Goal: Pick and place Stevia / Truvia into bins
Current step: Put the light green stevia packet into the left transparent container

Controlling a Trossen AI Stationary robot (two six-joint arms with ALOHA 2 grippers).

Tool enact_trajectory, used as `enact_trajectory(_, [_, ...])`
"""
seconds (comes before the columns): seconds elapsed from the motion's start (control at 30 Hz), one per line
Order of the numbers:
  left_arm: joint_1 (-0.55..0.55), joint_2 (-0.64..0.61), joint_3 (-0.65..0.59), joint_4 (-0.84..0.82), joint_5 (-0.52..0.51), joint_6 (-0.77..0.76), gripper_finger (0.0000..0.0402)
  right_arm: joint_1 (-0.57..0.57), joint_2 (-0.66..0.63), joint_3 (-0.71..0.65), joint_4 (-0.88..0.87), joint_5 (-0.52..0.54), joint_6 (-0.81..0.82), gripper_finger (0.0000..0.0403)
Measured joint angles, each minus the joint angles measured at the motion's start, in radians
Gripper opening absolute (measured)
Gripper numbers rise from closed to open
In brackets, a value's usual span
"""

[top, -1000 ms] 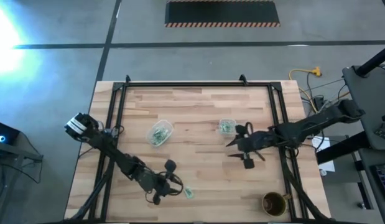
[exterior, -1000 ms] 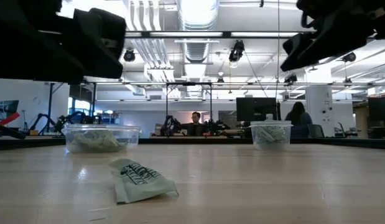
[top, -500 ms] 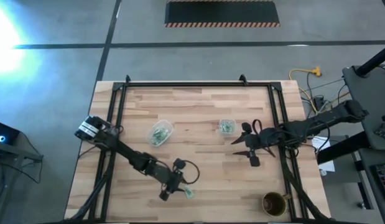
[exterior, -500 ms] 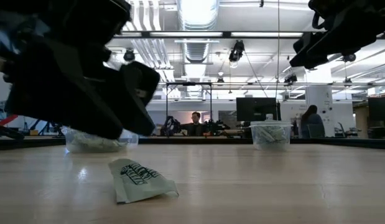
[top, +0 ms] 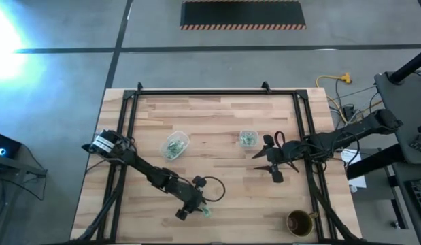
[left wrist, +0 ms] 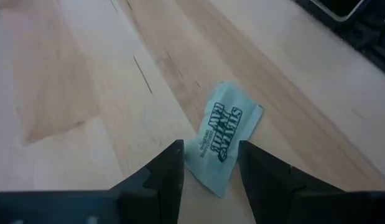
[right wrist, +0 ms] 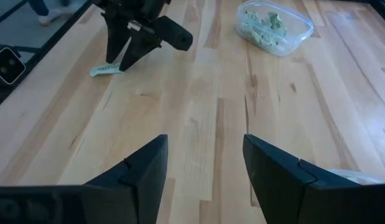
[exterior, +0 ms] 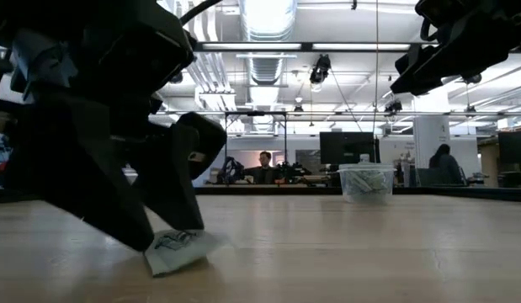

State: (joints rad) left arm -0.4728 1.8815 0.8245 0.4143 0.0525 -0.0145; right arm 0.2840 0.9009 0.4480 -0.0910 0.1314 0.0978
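At the table's near edge, around six o'clock from its middle, the left gripper stands low over a lone Stevia packet, its parted fingers straddling the packet's end without pinching it. Farther back, at ten o'clock, sits the larger bin holding packets, and at one o'clock the smaller bin, also filled. Beside that, toward three o'clock, the right gripper hangs above the wood with fingers spread and nothing between them.
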Motion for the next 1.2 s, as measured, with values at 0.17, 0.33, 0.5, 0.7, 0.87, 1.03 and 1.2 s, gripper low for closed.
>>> enact_trajectory(0.17, [0.0, 0.001, 0.002, -0.014, 0.0, 0.022, 0.011, 0.0, 0.0, 0.0, 0.0, 0.0, 0.0, 0.0198])
enact_trajectory(0.33, [0.0, 0.001, 0.001, -0.014, 0.005, 0.034, 0.0042, 0.0, 0.0, 0.0, 0.0, 0.0, 0.0, 0.0198])
enact_trajectory(0.5, [0.0, -0.006, 0.001, -0.025, -0.005, 0.056, 0.0007, 0.0, 0.0, 0.0, 0.0, 0.0, 0.0, 0.0199])
enact_trajectory(0.7, [-0.003, -0.09, 0.015, -0.132, -0.203, 0.078, 0.001, 0.0, 0.0, 0.0, 0.0, 0.0, 0.0, 0.0199])
enact_trajectory(0.87, [-0.009, -0.235, 0.016, -0.323, -0.479, 0.075, 0.001, 0.0, 0.0, 0.0, 0.0, 0.0, 0.0, 0.0199])
enact_trajectory(1.03, [-0.006, -0.385, 0.004, -0.5, -0.702, 0.047, 0.001, 0.0, 0.0, 0.0, -0.001, 0.0, 0.0, 0.0198])
enact_trajectory(1.2, [-0.002, -0.523, -0.034, -0.599, -0.855, 0.045, 0.001, 0.0, 0.0, 0.0, -0.001, 0.0, -0.002, 0.0198])
